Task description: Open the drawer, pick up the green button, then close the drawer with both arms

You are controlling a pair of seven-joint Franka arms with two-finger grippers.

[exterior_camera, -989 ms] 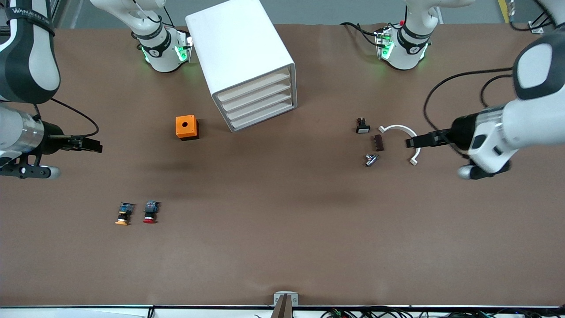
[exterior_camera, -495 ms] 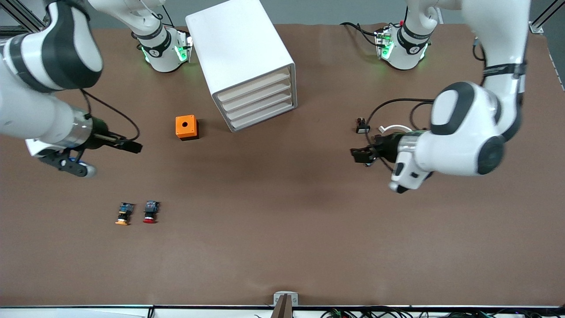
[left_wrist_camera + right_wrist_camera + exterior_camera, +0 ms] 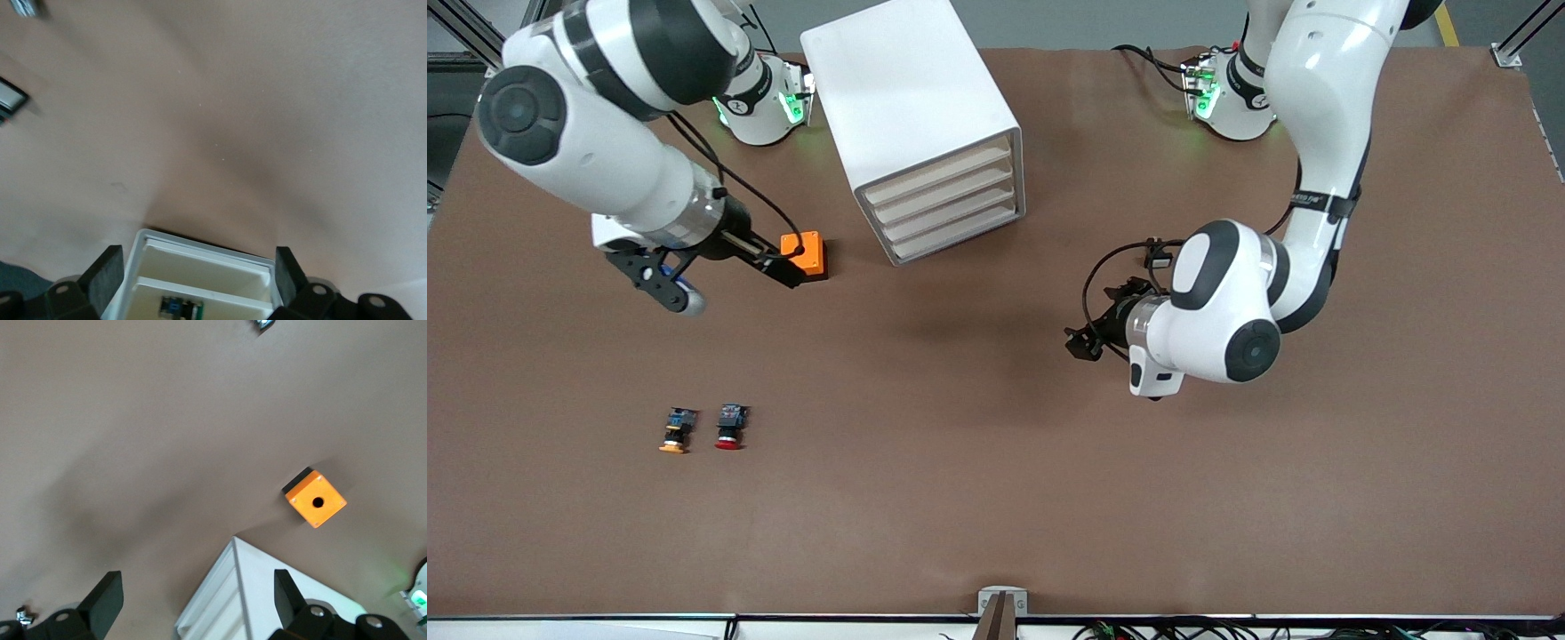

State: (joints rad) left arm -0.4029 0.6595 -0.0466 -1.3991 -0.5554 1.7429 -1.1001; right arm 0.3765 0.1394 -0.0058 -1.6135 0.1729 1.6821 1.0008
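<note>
All four drawers [image 3: 945,206] of the white cabinet [image 3: 903,98] are seen pushed in; the cabinet is set near the arms' bases, its front turned toward the front camera. In the left wrist view a small blue-and-green part, taken to be the button [image 3: 177,307], is glimpsed inside the cabinet front [image 3: 200,267]; which drawer holds it cannot be told.

The left gripper [image 3: 1080,345] is held over bare table, off the cabinet's front corner. Its fingers [image 3: 105,275] are spread wide and nothing is grasped.

The right gripper [image 3: 792,277] is held high above the table, well clear of the orange box [image 3: 807,250]. Its fingers [image 3: 107,595] are likewise spread, with nothing between them. The box's round hole is seen in the right wrist view [image 3: 317,501].

A yellow-capped button [image 3: 674,430] and a red-capped button [image 3: 730,427] are laid side by side, nearer to the front camera than the orange box and well apart from it. A small black part [image 3: 1158,257] is partly covered by the left arm.
</note>
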